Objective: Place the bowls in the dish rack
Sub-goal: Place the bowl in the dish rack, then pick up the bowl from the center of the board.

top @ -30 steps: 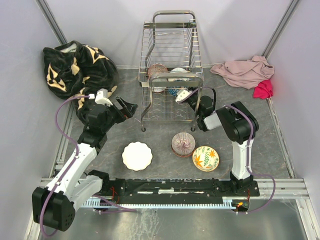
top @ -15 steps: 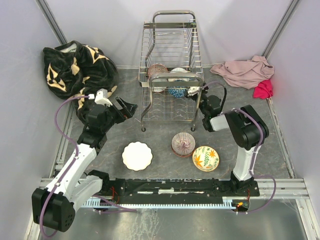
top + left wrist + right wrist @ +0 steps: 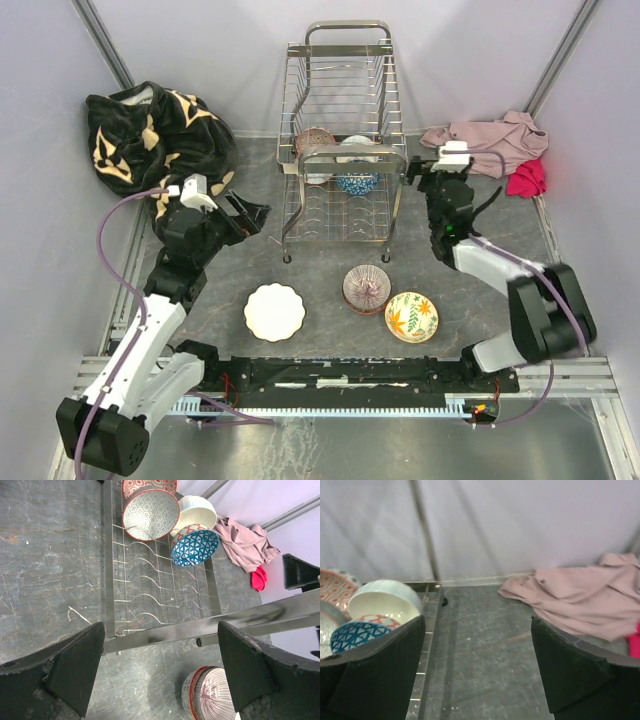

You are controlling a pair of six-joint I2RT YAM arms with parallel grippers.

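The chrome wire dish rack (image 3: 343, 120) stands at the back middle. On its lower tier lean a red-patterned bowl (image 3: 314, 140), a white bowl (image 3: 357, 143) and a blue-patterned bowl (image 3: 356, 183). In front of it on the table lie a white scalloped bowl (image 3: 274, 311), a pink ribbed bowl (image 3: 366, 288) and a floral yellow bowl (image 3: 412, 316). My right gripper (image 3: 438, 178) hangs open and empty just right of the rack, the blue bowl (image 3: 355, 632) at its left. My left gripper (image 3: 160, 675) is open and empty left of the rack (image 3: 150, 595), above the bare table.
A black and tan blanket (image 3: 150, 135) is heaped at the back left. A pink cloth (image 3: 490, 142) and a red cloth (image 3: 527, 178) lie at the back right, close to my right gripper. Pale walls close in the sides and back.
My right gripper has let go of the blue bowl in the rack, opened wide, and drawn out to the rack's right side. The left arm has hardly moved.
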